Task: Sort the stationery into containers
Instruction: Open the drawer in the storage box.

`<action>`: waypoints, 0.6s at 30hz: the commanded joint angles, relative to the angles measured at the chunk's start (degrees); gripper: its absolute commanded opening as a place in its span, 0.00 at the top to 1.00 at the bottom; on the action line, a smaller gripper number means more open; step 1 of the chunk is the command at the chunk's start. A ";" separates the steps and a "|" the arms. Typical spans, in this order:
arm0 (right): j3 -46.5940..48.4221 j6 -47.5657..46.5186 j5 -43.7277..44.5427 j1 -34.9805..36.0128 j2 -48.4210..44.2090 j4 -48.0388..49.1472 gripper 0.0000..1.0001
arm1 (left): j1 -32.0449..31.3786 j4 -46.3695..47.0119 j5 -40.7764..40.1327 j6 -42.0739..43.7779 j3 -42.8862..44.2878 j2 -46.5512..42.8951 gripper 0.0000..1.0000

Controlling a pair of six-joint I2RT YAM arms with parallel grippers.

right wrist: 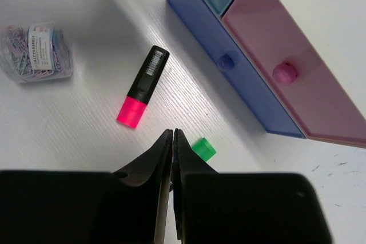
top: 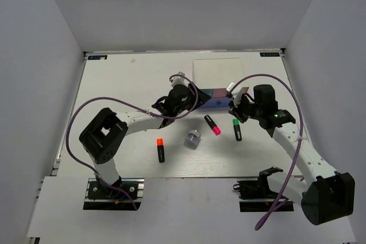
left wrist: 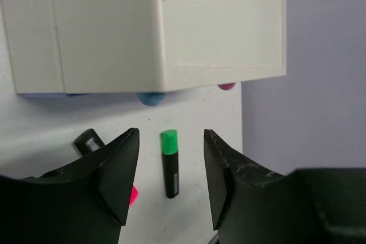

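Observation:
The white-topped cabinet [top: 217,72] stands at the back, its blue drawer [right wrist: 240,72] and pink drawer [right wrist: 297,78] facing the arms. My left gripper [top: 194,96] is open and empty, just in front of the cabinet's left end [left wrist: 148,27]. The green-capped marker [left wrist: 170,163] lies beyond its fingers. My right gripper [top: 235,110] is shut and empty, hovering over the green marker [top: 236,129], whose cap [right wrist: 203,148] shows beside the fingertips. The pink-capped marker [top: 213,124] lies between the arms, also in the right wrist view [right wrist: 142,87]. The orange-capped marker [top: 160,149] lies front left. The pink stubby item is not visible.
A small clear round-looking box of paper clips [top: 193,139] sits between the orange and pink markers, also in the right wrist view [right wrist: 37,50]. A blue knob [left wrist: 151,98] and a pink knob [left wrist: 226,86] stick out under the cabinet. Grey walls enclose the table.

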 commanded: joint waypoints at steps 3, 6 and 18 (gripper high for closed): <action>-0.54 1.36 -1.75 -1.08 -1.56 2.34 0.91 | -0.93 -0.99 -5.11 2.07 2.78 0.91 0.43; -1.07 1.36 -2.10 -1.43 -1.91 2.52 0.91 | -0.93 -1.51 -7.39 2.68 3.83 1.44 0.45; -1.33 2.06 -2.72 -2.49 -2.26 2.60 0.91 | -1.45 -1.60 -13.54 4.62 5.41 3.73 0.52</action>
